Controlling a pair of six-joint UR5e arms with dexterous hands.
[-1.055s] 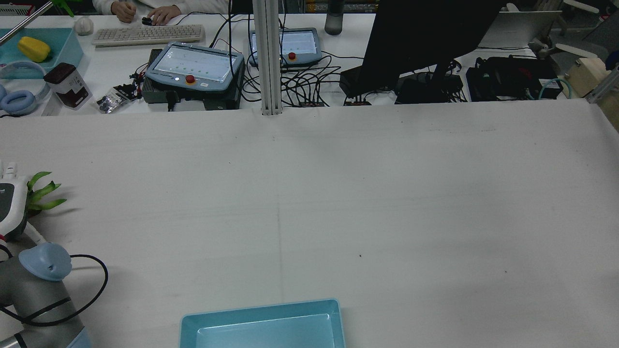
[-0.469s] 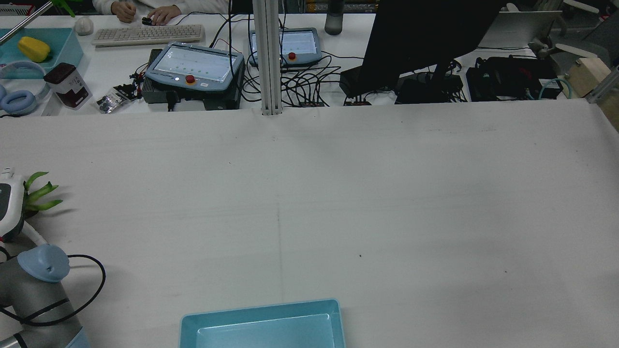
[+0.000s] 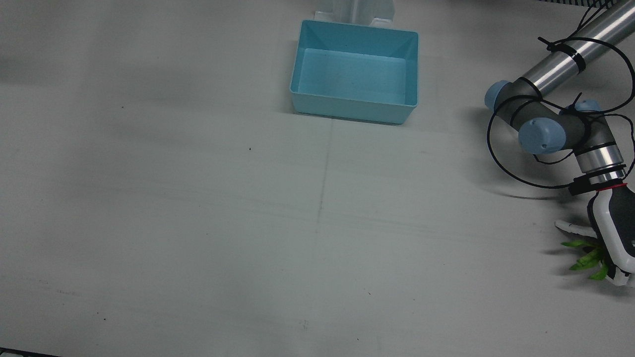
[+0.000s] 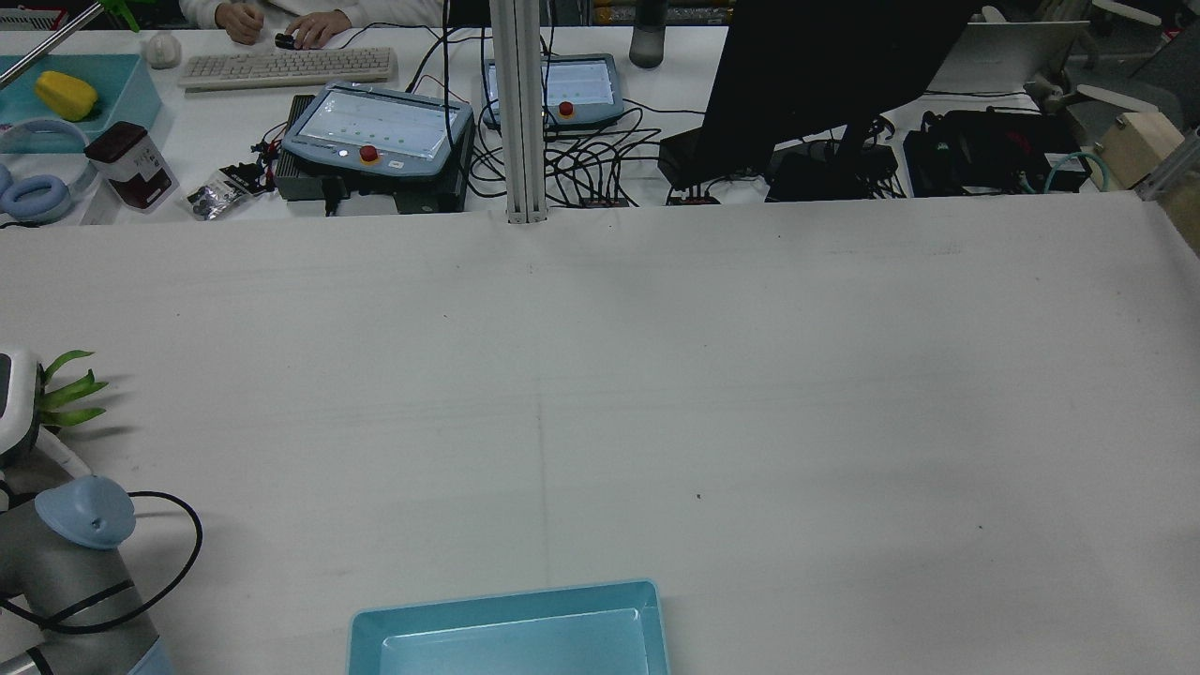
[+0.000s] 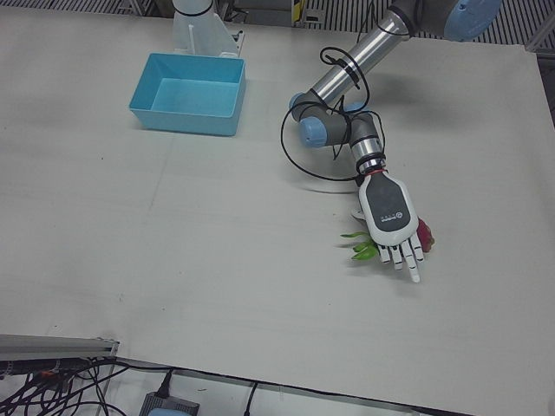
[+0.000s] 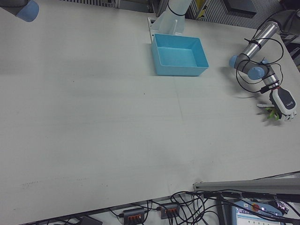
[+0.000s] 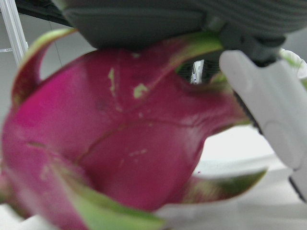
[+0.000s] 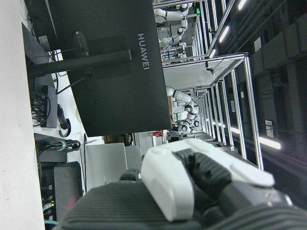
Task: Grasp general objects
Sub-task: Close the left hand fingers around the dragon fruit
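One dragon fruit (image 7: 120, 158) fills the left hand view, magenta skin with green-tipped scales, pressed close under the palm. In the left-front view the left hand (image 5: 392, 221) lies palm-down right over the fruit, which rests on the white counter (image 5: 173, 260); green leaves stick out on one side of the hand and a bit of red on the other. Its fingers (image 5: 408, 258) stretch out nearly straight past the fruit, spread and not curled around it. Well apart from the hand, toward the arm pedestals, stands a blue bin (image 5: 186, 94), nothing inside it. Beyond the counter's far edge from the bin in the rear view sit two teach pendants (image 4: 380, 131), a keyboard (image 4: 286, 67) and a black monitor (image 4: 825, 75). Only the right hand view shows the right hand (image 8: 192, 184), raised, its fingers open; whether they hold anything, I cannot tell.
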